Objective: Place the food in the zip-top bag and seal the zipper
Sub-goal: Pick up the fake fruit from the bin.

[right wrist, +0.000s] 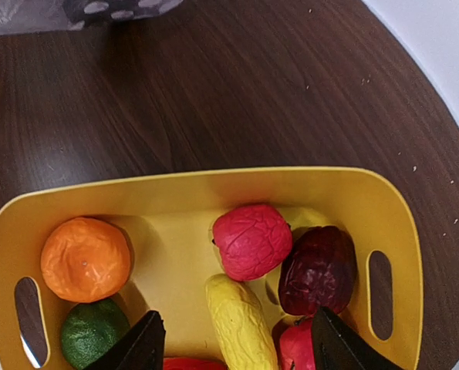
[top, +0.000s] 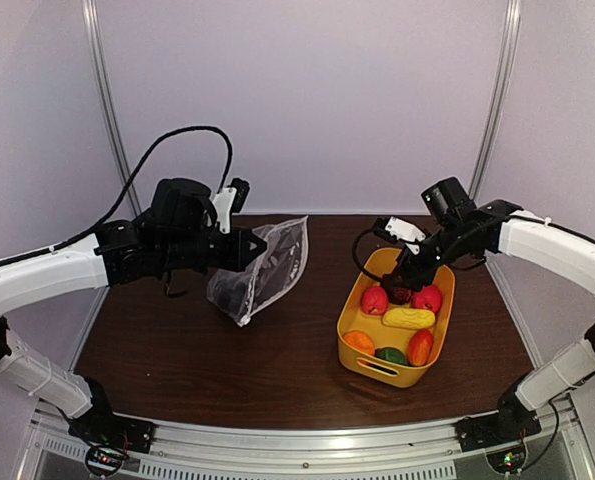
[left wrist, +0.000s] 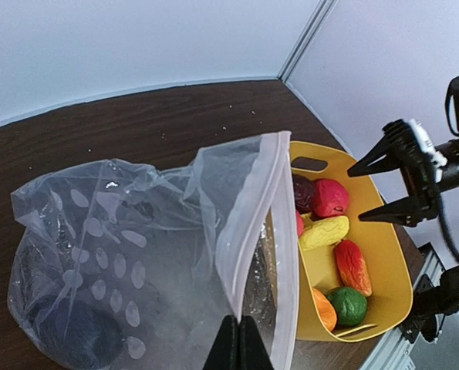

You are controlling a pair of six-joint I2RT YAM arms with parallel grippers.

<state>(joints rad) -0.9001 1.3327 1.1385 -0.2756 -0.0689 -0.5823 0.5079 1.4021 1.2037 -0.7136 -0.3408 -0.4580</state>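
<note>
My left gripper (top: 245, 250) is shut on the whitish zipper edge (left wrist: 264, 216) of the clear dotted zip-top bag (top: 267, 268) and holds it up above the table, mouth partly open toward the tub. In the left wrist view its fingertips (left wrist: 239, 327) pinch one lip of the bag (left wrist: 121, 254). A dark item (left wrist: 75, 335) lies in the bag's bottom. My right gripper (top: 402, 285) is open and empty, hovering over the food in the yellow tub (top: 377, 372). Below it (right wrist: 237, 347) lie a pink-red piece (right wrist: 252, 240), a yellow one (right wrist: 241, 324) and a dark purple one (right wrist: 318, 270).
The tub (right wrist: 214, 181) also holds an orange piece (right wrist: 85, 258), a green one (right wrist: 92, 333) and a red one (right wrist: 297, 347). It stands on the right of the dark wooden table (top: 277, 350). White walls and corner posts enclose the back and sides.
</note>
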